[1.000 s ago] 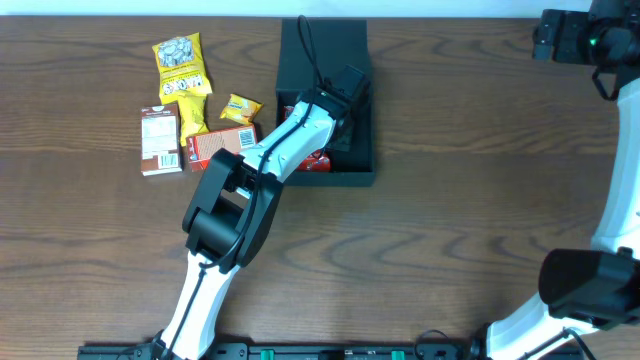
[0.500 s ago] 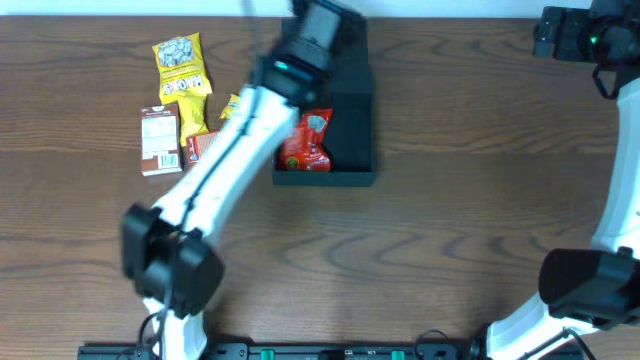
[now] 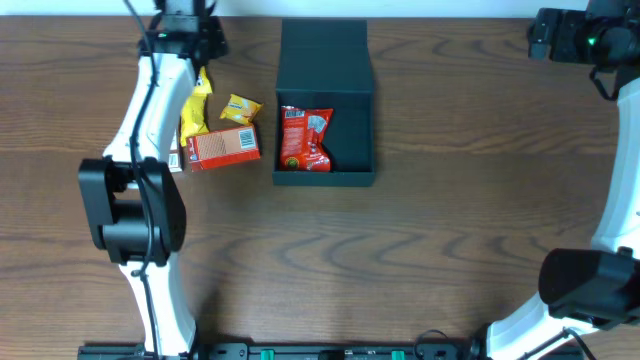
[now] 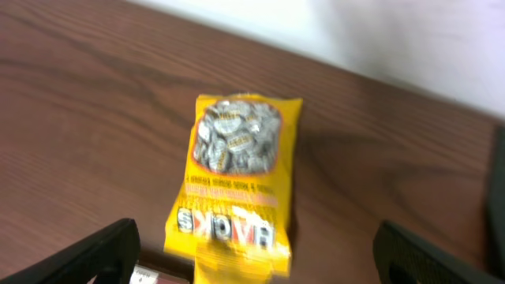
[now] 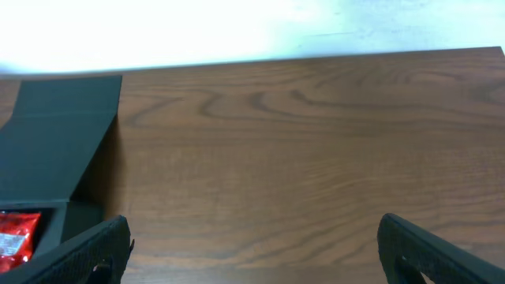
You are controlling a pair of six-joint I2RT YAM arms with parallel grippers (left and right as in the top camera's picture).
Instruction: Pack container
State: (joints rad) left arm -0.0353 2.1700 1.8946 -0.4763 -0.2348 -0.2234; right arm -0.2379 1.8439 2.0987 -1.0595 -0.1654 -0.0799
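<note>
Withdrawn from the container (image 3: 350, 120) since a second ago, the left gripper (image 4: 256, 230) is now held over the yellow snack packet (image 4: 237, 189) near the table's (image 3: 450, 220) far edge, its fingers spread wide and nothing gripped.
The container is seen at the middle rear of the table with its flap lid laid open behind it, and a red packet (image 3: 305, 138) has been left lying inside, against the left wall. Just left of the container, a red-orange carton (image 3: 225, 148) and a small yellow packet (image 3: 240, 108) are seen on the wood. The right gripper (image 5: 252, 235) is held at the far right corner, well apart from the container, its fingers likewise parted and empty.
</note>
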